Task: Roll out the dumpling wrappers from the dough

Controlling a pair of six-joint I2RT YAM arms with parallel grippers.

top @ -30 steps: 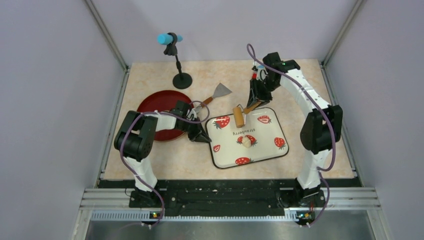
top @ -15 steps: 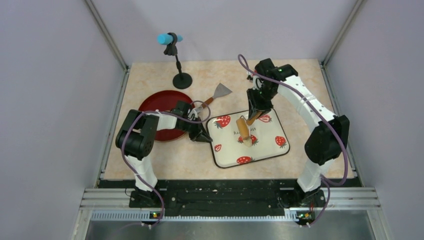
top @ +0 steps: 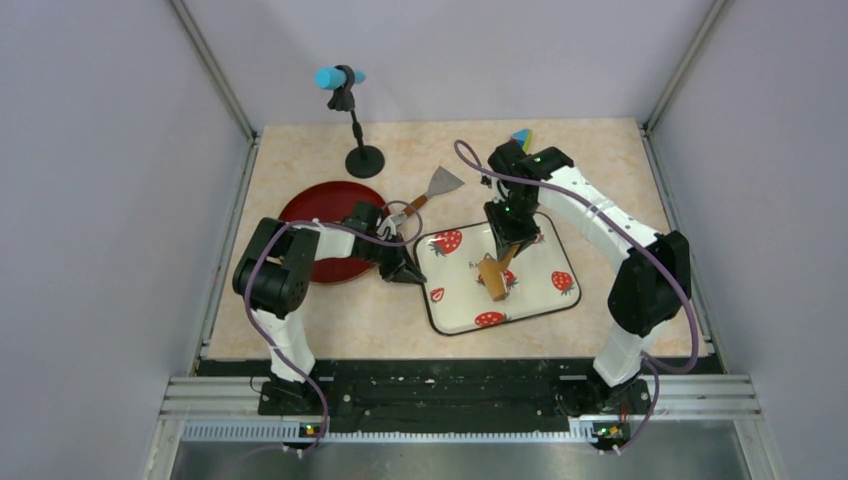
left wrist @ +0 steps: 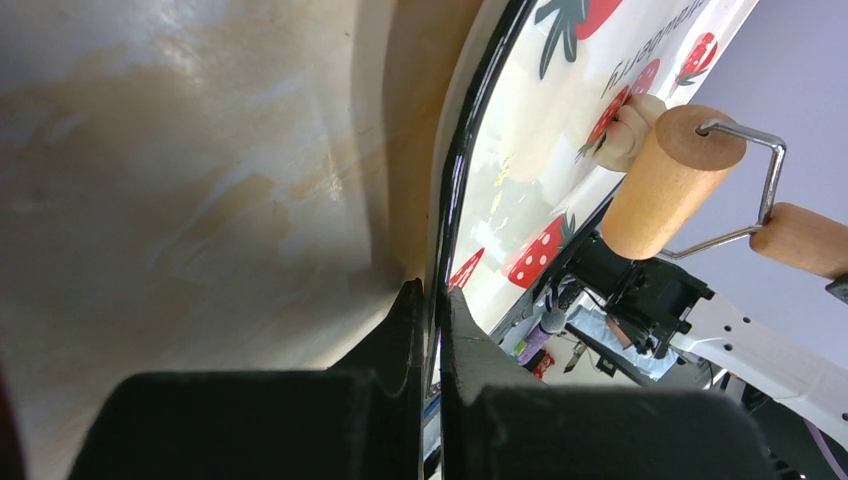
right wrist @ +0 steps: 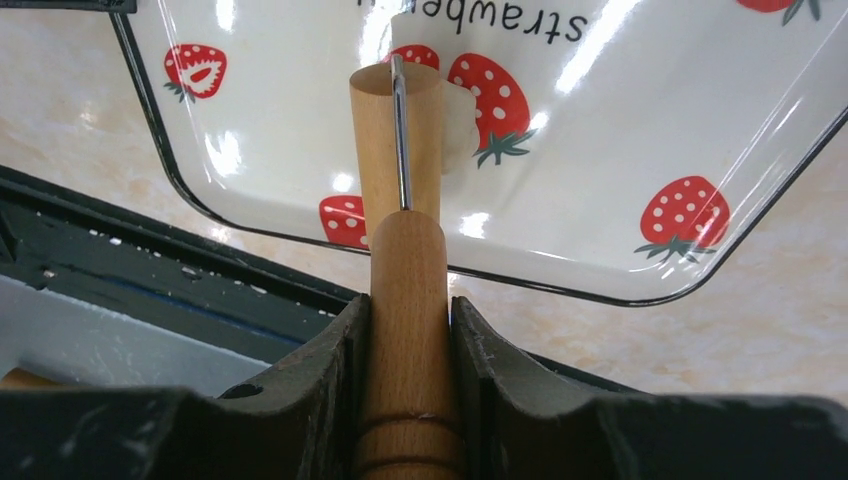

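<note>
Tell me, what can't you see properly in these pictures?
The dough: mostly behind the rolling pin in the top and right wrist views; shape unclear.
The red plate: top view, partly under the left arm.
The tray lettering: right wrist view, cut off by the top edge.

Only readable thing was the word "strawberry" in black letters on the white tray [right wrist: 620, 150], upside down at the top middle of the right wrist view, partly cut off there
</note>
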